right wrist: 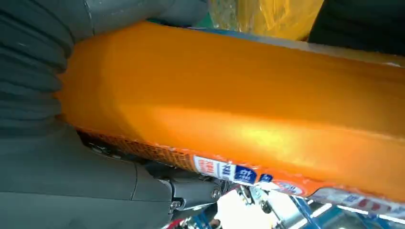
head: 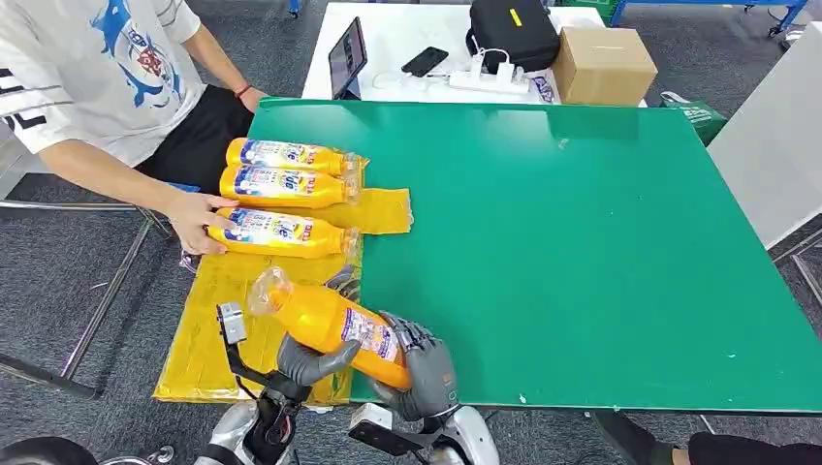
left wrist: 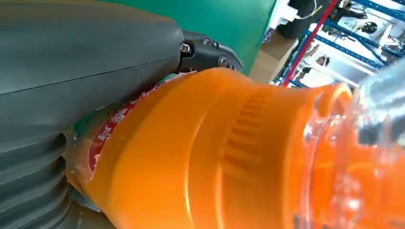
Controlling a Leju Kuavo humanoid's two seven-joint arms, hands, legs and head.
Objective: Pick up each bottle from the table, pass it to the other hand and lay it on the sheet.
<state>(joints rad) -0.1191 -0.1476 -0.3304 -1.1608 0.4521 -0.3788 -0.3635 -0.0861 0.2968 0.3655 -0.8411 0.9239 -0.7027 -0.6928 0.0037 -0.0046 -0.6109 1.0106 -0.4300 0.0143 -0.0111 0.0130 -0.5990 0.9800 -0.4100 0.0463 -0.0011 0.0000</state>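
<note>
held bottle point(head: 334, 325): orange, tilted, cap end up toward the sheet side, other end down toward the robot; sits between both hands at the near table edge, over the seam of sheet and table
left hand point(head: 312, 360): grey thumb and fingers wrapped under the bottle's lower-middle; grasping it
left wrist view: bottle body point(left wrist: 200, 162) pressed right against the hand's ribbed cover, dark fingers point(left wrist: 210, 50) curled over its far side
right hand point(head: 426, 373): fingers closed round the bottle's lower end, just right of the left hand; also grasping it
right wrist view: bottle flank point(right wrist: 248, 109) lies across the hand, label strip along one edge, thumb against it
sheet point(head: 218, 339): yellow plastic, hangs over the table's left edge, crumpled
laid bottles: three, lying side by side on the sheet's far part: far point(head: 289, 155), middle point(head: 286, 186), near point(head: 281, 232)
person's hand point(head: 197, 221): resting at the near laid bottle's end
table point(head: 582, 252): green top
behind the table: white desk point(head: 407, 34) with tablet, phone, black bag, cardboard box point(head: 603, 64)
</note>
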